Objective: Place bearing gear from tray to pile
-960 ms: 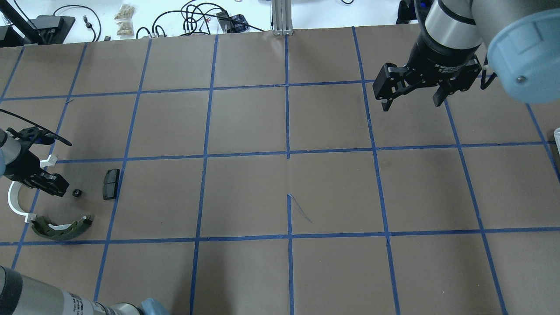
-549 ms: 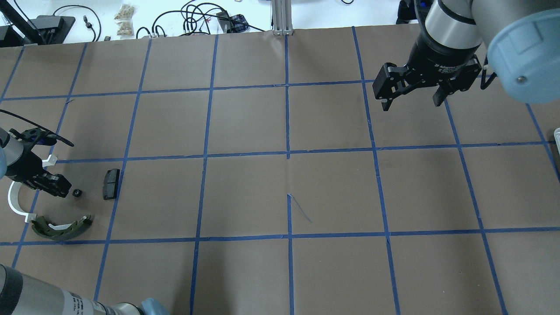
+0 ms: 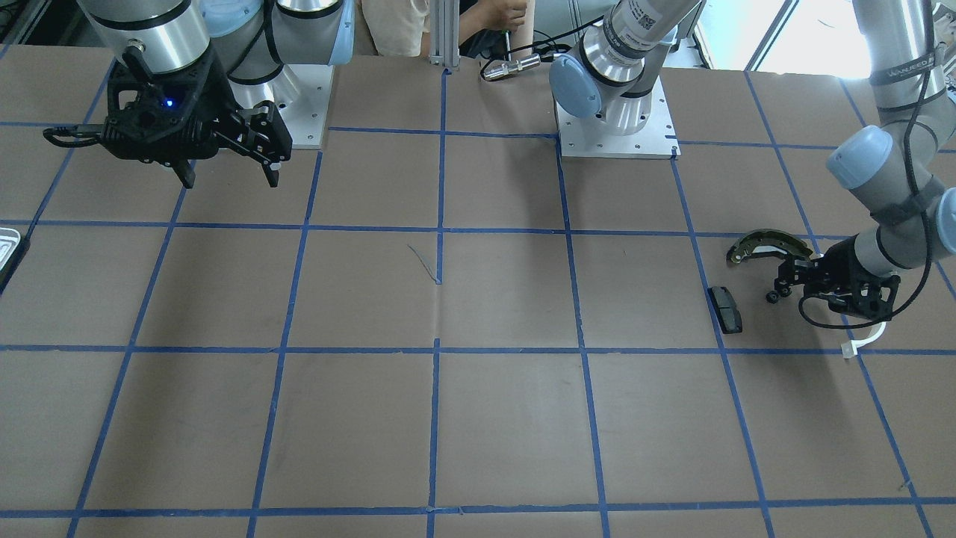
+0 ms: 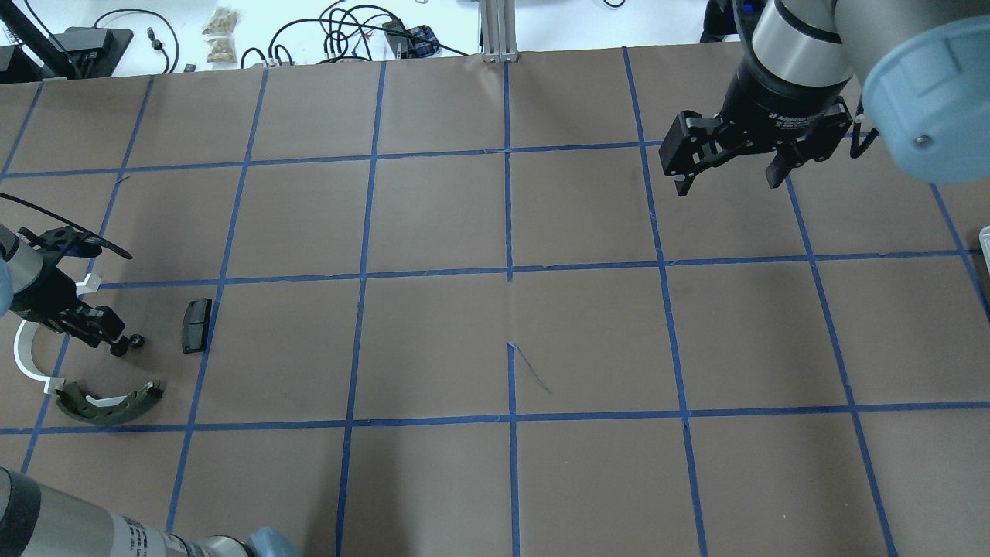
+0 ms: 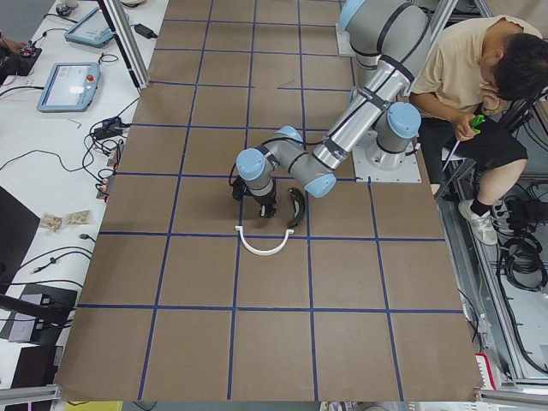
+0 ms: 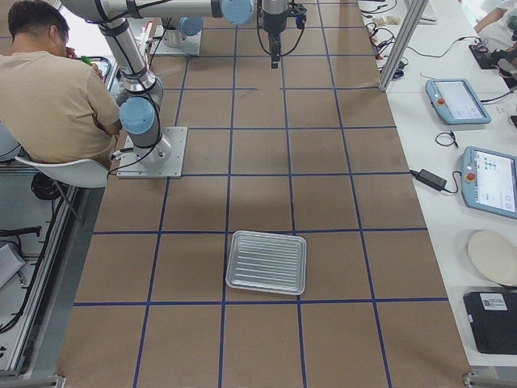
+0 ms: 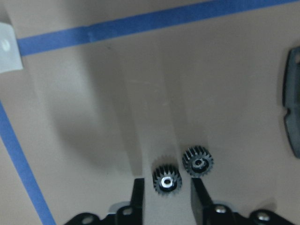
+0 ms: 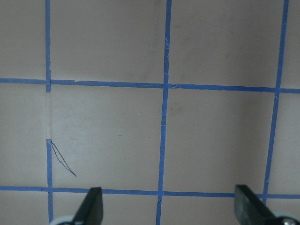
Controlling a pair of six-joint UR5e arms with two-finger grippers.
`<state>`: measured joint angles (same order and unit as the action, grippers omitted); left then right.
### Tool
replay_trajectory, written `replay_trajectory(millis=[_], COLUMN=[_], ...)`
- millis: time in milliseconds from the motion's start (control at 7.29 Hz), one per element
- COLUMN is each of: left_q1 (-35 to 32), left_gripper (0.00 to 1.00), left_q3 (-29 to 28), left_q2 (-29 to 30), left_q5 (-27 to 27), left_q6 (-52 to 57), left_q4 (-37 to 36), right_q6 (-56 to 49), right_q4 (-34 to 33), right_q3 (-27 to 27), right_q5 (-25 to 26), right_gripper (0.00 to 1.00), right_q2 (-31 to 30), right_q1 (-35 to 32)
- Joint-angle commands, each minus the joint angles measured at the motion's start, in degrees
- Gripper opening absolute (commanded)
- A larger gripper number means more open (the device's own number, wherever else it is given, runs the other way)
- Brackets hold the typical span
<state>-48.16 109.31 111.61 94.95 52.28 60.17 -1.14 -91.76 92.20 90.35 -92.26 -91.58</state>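
Observation:
Two small black toothed bearing gears lie on the brown table in the left wrist view. One gear (image 7: 166,180) sits between the fingertips of my left gripper (image 7: 166,198), with a gap on each side. The other gear (image 7: 197,161) lies just beyond the right finger. The left gripper (image 4: 120,346) is open and low over the pile: black pad (image 4: 196,325), white arc (image 4: 27,360), olive-and-silver brake shoe (image 4: 108,402). My right gripper (image 4: 723,182) is open and empty at the far right. The silvery tray (image 6: 266,263) lies near the table's right end and looks empty.
A seated person (image 6: 56,89) is behind the robot bases. Cables and small items (image 4: 348,31) lie on the white bench beyond the table's far edge. Blue tape lines (image 4: 508,271) grid the brown table top.
My left gripper has opened a little more, its tips still by the small gear beside the black pad. The right arm has not moved.

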Motion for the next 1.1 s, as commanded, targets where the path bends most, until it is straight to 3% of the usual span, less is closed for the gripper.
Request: replay_trajectory(millis=[0,274,411,686,960], left_q1=[0.0,-2.6,-7.1,-14.0,-19.5], left_gripper=[0.81,0.81,0.81,0.99,1.00], left_q3=[-0.4,-2.3,-5.1,-8.5,-8.8], left_q2=[-0.4,-3.0,-4.9,-10.6,-15.6], left_q5=[0.2,0.1,0.0,-3.4,-5.4], left_q6=[-0.1,-2.0,-9.5,-17.9,-24.6], left_q4=[0.1,3.3,8.6,16.1,20.1], right_q6=[0.1,0.1,0.0,0.1,0.1], right_q4=[0.0,0.0,0.1,0.0,0.0], right_q3=[0.0,0.0,0.0,0.1,0.1], right_q5=[0.0,0.0,0.0,0.0,0.0], right_gripper=[1.00,1.00,1.00,1.00,1.00], right_q2=[0.0,0.0,0.0,0.0,0.0], right_q1=[0.0,0.0,0.0,0.0,0.0])
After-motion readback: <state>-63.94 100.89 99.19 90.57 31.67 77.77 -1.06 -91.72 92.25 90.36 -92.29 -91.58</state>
